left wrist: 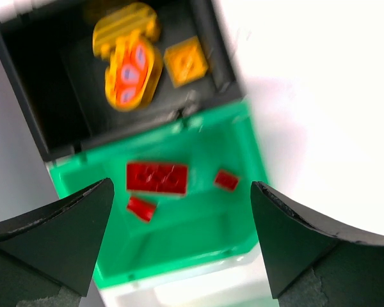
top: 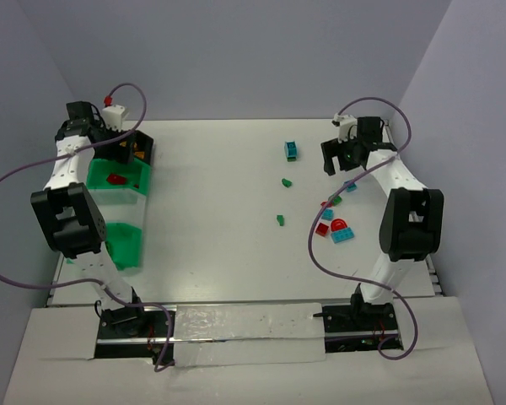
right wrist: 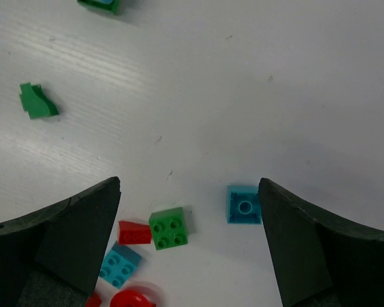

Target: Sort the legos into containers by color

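My left hand [left wrist: 182, 192] is open wide and holds nothing. Its two dark fingers [left wrist: 57, 236] stand far apart. Between them I look down into two bins that sit side by side and touch. The black bin [left wrist: 25, 96] has the yellow-orange pieces in it: a round piece [left wrist: 133, 71], a small square piece [left wrist: 185, 61] and a striped piece [left wrist: 125, 24] at the back. The green bin [left wrist: 198, 233] has red bricks in it: a long red brick [left wrist: 157, 177], a little red brick [left wrist: 226, 180] on one side of it and a second little red brick [left wrist: 141, 208] on the other side. This view is a bit blurry, so I cannot tell more about them.

From above, these two bins sit at the left edge of the white table [top: 219, 253], far from my base. One more bin, the near green bin [top: 126, 245], sits in the same row, closer to my base.

My right hand [right wrist: 189, 185] is open wide too and holds nothing. It hangs over the loose bricks on the right side of the table. Below the gap lie a teal-blue brick [right wrist: 244, 204] and a green square brick [right wrist: 169, 228], a little apart. A small red wedge [right wrist: 134, 233] lies just beside the green square brick. A lighter blue brick [right wrist: 120, 265] lies near them, and a red round piece [right wrist: 131, 299] peeks in at the bottom edge. A green wedge [right wrist: 38, 102] lies well apart from the rest, all by itself
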Robot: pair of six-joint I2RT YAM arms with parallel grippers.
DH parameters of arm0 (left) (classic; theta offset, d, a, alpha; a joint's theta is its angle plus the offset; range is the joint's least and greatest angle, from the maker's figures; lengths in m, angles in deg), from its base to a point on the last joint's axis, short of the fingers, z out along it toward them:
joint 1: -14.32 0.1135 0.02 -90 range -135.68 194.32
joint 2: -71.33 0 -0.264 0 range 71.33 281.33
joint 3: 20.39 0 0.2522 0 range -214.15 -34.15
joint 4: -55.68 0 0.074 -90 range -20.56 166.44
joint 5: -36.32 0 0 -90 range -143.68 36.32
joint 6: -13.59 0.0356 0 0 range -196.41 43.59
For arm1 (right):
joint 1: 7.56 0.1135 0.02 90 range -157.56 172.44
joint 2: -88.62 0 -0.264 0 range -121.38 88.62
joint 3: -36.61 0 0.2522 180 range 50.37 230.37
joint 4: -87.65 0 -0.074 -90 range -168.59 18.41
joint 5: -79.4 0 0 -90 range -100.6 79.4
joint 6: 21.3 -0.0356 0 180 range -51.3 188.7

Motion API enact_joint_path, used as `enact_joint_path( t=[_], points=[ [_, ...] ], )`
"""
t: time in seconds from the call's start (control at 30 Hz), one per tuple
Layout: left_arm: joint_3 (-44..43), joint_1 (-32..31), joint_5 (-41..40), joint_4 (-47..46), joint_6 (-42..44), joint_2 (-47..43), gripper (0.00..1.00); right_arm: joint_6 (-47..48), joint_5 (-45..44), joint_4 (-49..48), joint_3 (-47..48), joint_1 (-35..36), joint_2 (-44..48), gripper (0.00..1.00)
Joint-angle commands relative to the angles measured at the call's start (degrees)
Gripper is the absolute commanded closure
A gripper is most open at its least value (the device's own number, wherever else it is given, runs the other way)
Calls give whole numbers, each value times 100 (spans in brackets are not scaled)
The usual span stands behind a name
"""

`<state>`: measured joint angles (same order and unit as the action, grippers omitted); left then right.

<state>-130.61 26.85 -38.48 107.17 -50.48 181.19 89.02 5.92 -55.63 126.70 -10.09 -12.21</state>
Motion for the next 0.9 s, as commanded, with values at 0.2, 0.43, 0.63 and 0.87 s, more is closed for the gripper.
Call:
enact_joint_path(
  t=[0.2, 0.43, 0.63, 0.87],
  points=[
    [225, -723, -49, -1129, -306, -676, 2, -889, -1178, 236, 1048, 874, -649, 14],
    [883, -768, 245, -1471, -459, -1082, 2, -46, -831, 566, -306, 877, 394, 29],
    [1386, -787, 483, -1675, -503, -1438, 2, 411, -651, 1086, -1065, 895, 1159, 46],
    [1885, -796, 598, -1894, -553, -1871, 2, 303, -1151, 1167, -1950, 886, 1855, 43]
  ],
)
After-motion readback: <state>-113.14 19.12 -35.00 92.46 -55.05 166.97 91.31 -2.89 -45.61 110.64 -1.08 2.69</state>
